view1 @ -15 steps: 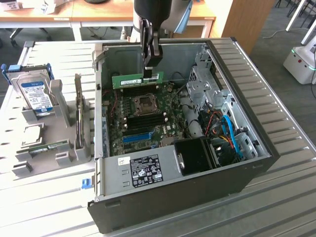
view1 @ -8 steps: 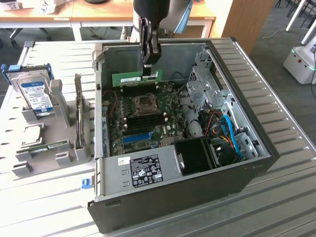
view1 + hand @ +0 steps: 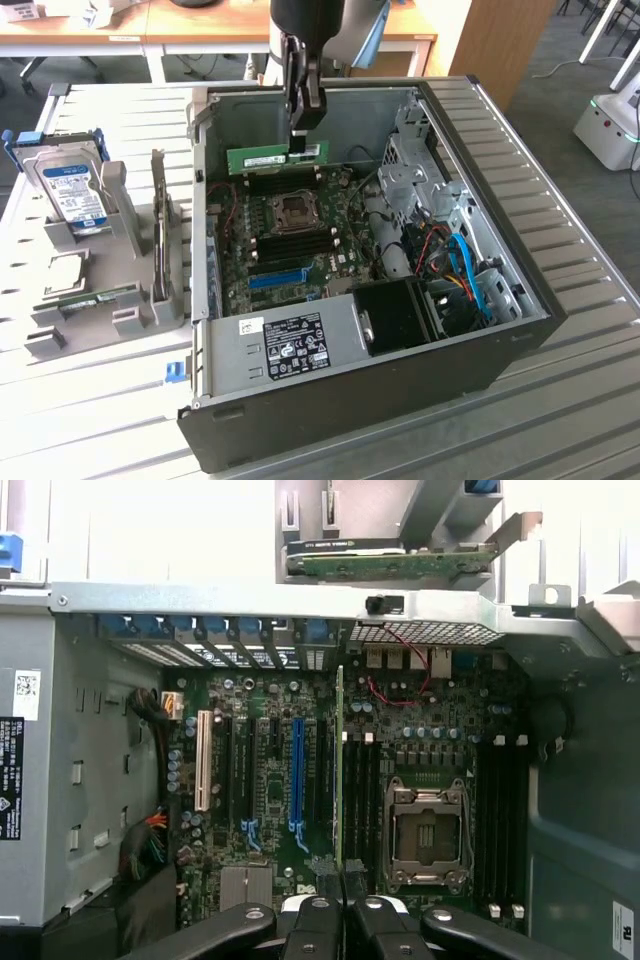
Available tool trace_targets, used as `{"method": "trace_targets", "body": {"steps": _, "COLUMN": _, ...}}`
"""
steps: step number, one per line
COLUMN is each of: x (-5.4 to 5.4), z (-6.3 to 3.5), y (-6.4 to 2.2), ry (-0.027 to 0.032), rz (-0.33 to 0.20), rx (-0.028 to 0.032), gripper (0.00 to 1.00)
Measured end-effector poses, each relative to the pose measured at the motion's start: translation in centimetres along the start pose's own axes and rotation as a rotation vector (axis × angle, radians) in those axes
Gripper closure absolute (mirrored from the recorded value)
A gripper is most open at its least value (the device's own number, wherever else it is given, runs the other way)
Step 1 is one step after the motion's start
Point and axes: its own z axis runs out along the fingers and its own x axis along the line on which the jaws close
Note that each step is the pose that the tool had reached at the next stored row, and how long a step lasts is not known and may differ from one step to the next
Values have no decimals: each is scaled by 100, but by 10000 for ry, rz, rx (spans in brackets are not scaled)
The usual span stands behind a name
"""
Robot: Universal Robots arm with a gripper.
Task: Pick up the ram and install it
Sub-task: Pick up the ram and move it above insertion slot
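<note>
So the gripper (image 3: 303, 126) has its fingers (image 3: 318, 928) pinching the ram (image 3: 260, 158) on its top edge. The stick hangs over the motherboard (image 3: 290, 240), near the CPU socket (image 3: 296, 209), inside the open PC case (image 3: 480, 345).

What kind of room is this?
Probably a robot lab or computer workshop: an open computer case sits on a metal table, a hard drive stands in a holder, and wooden desks stand behind.
</note>
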Motion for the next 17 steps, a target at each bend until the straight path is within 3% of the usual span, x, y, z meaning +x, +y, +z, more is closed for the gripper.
{"method": "trace_targets", "body": {"steps": 7, "x": 2, "z": -5, "y": -165, "ry": 0, "rz": -1, "rx": 0, "gripper": 88}}
{"method": "trace_targets", "body": {"steps": 17, "x": 2, "z": 21, "y": -172, "ry": -2, "rz": -1, "rx": 0, "gripper": 88}}
